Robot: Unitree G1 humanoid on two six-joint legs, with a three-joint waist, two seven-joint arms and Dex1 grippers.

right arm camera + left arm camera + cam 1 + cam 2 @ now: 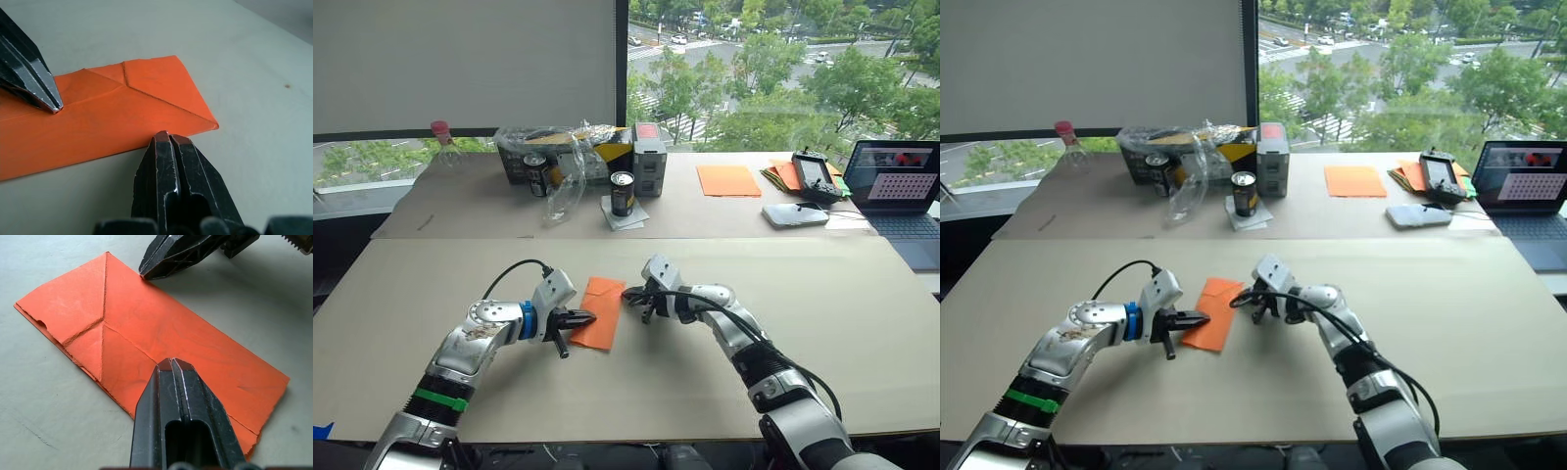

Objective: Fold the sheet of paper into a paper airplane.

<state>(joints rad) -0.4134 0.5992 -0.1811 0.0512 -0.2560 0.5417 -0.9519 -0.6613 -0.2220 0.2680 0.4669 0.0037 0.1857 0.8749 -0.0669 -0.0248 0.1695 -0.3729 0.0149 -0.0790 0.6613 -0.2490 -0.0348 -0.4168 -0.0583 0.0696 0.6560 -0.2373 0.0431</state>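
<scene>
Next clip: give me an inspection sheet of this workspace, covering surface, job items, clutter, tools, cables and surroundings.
Surface: tan table, bare in its near half.
Job's things: sheet of paper, folded, creased, lying flat between the tools.
Clutter: two cans, plastic bag, grey box, pink-capped bottle, smooth orange sheet, paper stack, handheld controller, laptop, all along the far side.
Tools: left tool shut, tip resting on the paper; right tool shut, tip at the paper's edge.
Cables: black cable looping over the left arm; another along the right arm.
Surroundings: window with a lowered blind, trees and street outside.
</scene>
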